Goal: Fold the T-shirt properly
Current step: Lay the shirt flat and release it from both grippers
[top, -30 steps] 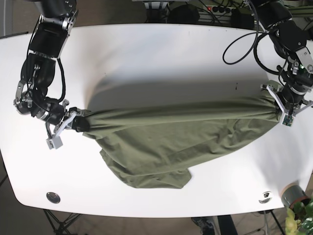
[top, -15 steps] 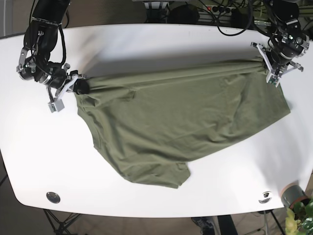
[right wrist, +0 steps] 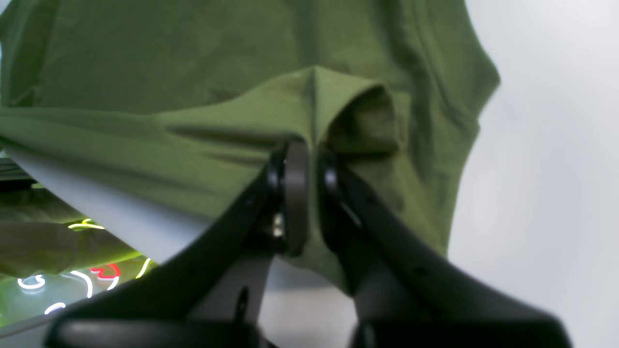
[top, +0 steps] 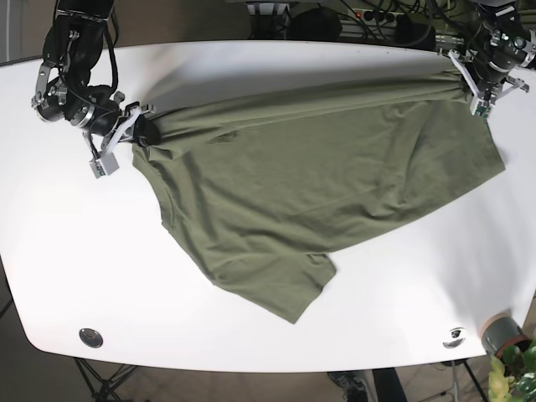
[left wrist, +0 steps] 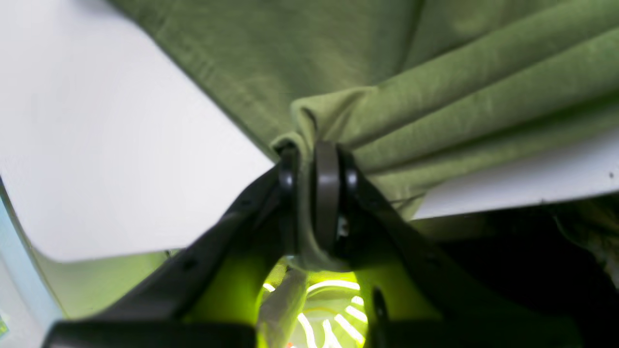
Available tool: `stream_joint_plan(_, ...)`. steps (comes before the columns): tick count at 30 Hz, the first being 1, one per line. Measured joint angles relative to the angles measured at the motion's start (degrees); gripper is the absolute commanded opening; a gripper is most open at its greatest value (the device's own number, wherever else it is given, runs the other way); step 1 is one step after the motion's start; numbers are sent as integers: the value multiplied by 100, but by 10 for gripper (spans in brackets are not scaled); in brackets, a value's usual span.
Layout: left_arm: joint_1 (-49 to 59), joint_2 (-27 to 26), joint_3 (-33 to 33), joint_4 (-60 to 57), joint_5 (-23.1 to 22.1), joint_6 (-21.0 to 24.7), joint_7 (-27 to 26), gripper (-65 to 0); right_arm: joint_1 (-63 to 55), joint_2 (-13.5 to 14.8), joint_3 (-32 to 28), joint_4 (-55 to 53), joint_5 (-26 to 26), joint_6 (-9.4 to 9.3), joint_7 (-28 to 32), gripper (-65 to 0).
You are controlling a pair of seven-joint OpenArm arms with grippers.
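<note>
The olive green T-shirt (top: 318, 180) is stretched across the white table (top: 251, 67), its far edge pulled taut between both arms and the rest draped toward the front. My left gripper (top: 471, 82) at the base view's far right is shut on a bunched corner of the T-shirt (left wrist: 435, 111); in the left wrist view the left gripper (left wrist: 309, 183) pinches folded cloth between its fingers (left wrist: 327, 193). My right gripper (top: 138, 131) at the base view's left is shut on the other corner of the T-shirt (right wrist: 242, 96); the right gripper (right wrist: 307, 193) clamps a peaked fold.
A small metal disc (top: 90, 337) sits near the table's front left corner, another (top: 455, 335) near the front right. A potted plant (top: 511, 352) stands off the front right corner. Cables (top: 368, 17) lie behind the far edge.
Both grippers have carried the shirt's held edge farther toward the table's back edge and kept it taut. The shirt has spread out flatter, and its lower flap has stayed about where it was.
</note>
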Motion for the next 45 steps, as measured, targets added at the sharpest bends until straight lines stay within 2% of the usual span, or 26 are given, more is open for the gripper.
stream_joint_plan(6, -68, 372, -686, 0, -4, -7, 4, -650, 127, -122, -44, -7, -7, 39, -33, -628)
stream_joint_plan(11, -332, 538, -1115, 0, 55, -2, 46, -650, 428, -219, -407, -33, -20, 37, -20, -628)
stream_joint_plan(15, -345, 575, -1147, 0, 81, -2, 46, -650, 579, -234, -588, -33, -107, 15, 20, -626)
stream_joint_plan(23, -343, 363, -964, -7, 125, -2, 107, -646, 789, -553, -756, -33, -855, 24, 61, -625)
stream_joint_plan(25, -348, 203, -852, -33, 105, 2, 79, -599, 811, -616, -758, -35, -1003, 33, 55, -625)
stream_joint_plan(29, -367, 48, -782, -195, 94, 0, 2, -453, 911, -629, -780, -192, -1130, 37, 170, -612)
stream_joint_plan(31, -361, 46, -782, -264, 131, 2, 50, -390, 988, -629, -931, -356, -1259, 20, 210, -556)
stream_joint_plan(32, -356, 55, -785, -282, 133, 4, 70, -363, 1023, -625, -988, -448, -1250, 17, 240, -509)
stream_joint_plan(34, -348, 66, -782, -293, 173, 4, 90, -317, 1038, -629, -1019, -612, -1233, 17, 363, -406)
stream_joint_plan(36, -350, 59, -782, -293, 173, 20, 90, -275, 1008, -603, -1012, -649, -1263, -50, 496, -260)
stream_joint_plan(39, -411, 52, -785, -291, 168, 20, 92, -251, 977, -496, -1008, -592, -1279, -42, 518, -116)
stream_joint_plan(41, -492, 57, -789, -291, 166, 20, 92, -233, 933, -407, -984, -450, -1279, -48, 535, -78)
stream_joint_plan(45, -562, 50, -817, -286, 105, 20, 83, -221, 688, -391, -750, 57, -1246, -44, 575, -76)
